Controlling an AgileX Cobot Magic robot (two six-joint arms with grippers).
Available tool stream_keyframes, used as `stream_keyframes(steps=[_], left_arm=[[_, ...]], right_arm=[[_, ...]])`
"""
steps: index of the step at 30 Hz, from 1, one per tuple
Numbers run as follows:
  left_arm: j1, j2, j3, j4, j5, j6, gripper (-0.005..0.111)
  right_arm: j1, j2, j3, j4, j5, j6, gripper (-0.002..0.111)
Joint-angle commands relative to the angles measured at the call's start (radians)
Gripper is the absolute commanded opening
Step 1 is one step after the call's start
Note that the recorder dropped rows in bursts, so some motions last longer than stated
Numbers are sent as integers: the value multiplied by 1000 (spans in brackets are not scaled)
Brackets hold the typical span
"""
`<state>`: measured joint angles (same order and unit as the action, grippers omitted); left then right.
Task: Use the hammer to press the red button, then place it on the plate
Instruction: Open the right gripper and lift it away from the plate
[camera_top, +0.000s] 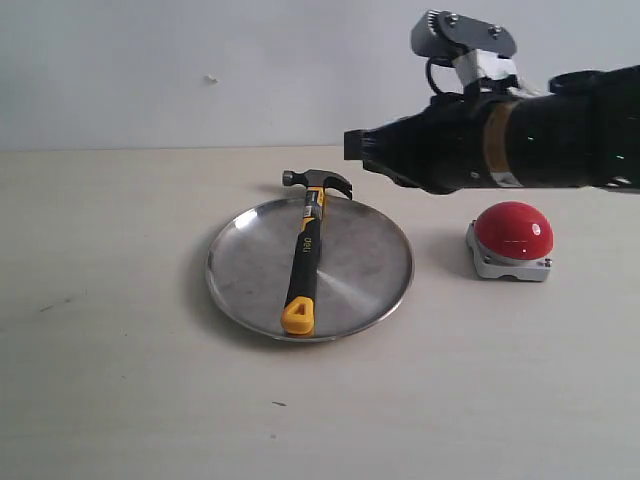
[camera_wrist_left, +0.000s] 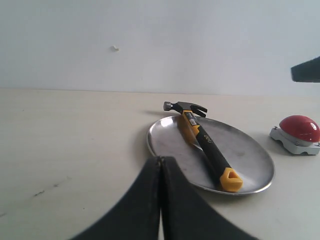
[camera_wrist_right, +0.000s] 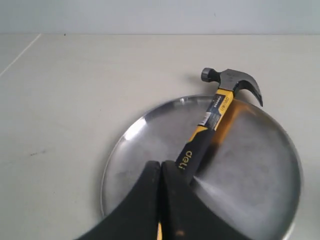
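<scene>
Over the plate, right gripper (camera_top: 352, 145) (camera_wrist_right: 161, 164): I hang well clear above the dish's far rim, with my dark arm reaching in from the right edge of the table; my two fingers are pressed together with only a thin seam between them, nothing is in my hold and I touch nothing
Left gripper (camera_wrist_left: 160, 161): I am held up above the table, facing the plate and the button across bare table top, well apart from both; my fingers meet in one closed seam and carry nothing
Hammer (camera_top: 305, 250) (camera_wrist_left: 205, 142) (camera_wrist_right: 210, 120): it lies on the plate, free of both my grippers; the black handle runs straight across the dish, the yellow end rests just inside the rim on the side of the table's near edge, and the dark steel head sticks out past the opposite rim toward the far edge, its claw turned toward the right edge
Plate (camera_top: 250, 260) (camera_wrist_left: 250, 155) (camera_wrist_right: 260, 165): flat on the table about midway between the left and right edges; the shiny steel mirrors the handle's yellow bands
Red button (camera_top: 512, 228) (camera_wrist_left: 300, 127): the glossy dome sits on its light grey base toward the right edge, near the plate but apart from it, below my right arm, with nothing touching it
Table (camera_top: 120, 380): pale top with a few small dark marks; its far edge meets a plain white wall (camera_top: 200, 70)
</scene>
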<state>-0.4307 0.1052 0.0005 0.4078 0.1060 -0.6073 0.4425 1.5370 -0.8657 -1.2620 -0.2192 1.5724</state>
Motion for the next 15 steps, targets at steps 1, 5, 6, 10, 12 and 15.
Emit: stream_keyframes(steps=[1,5,6,10,12,15], left_arm=[[1,-5,-1,-5,-2,3,0],[1,-5,-1,-5,-2,3,0],[1,-5,-1,-5,-2,3,0],[1,-5,-1,-5,-2,3,0],[1,-5,-1,-5,-2,3,0],[1,-5,-1,-5,-2,3,0]], right_arm=[[0,-195,195,-38,15,-1,0],[0,-290,284,-60,4,-1,0],[0,-299,286,-60,4,-1,0],[0,-312,286,-56,1,-1,0],[0,-312,286,-56,1,-1,0],[0,-312,286,-56,1,-1,0]])
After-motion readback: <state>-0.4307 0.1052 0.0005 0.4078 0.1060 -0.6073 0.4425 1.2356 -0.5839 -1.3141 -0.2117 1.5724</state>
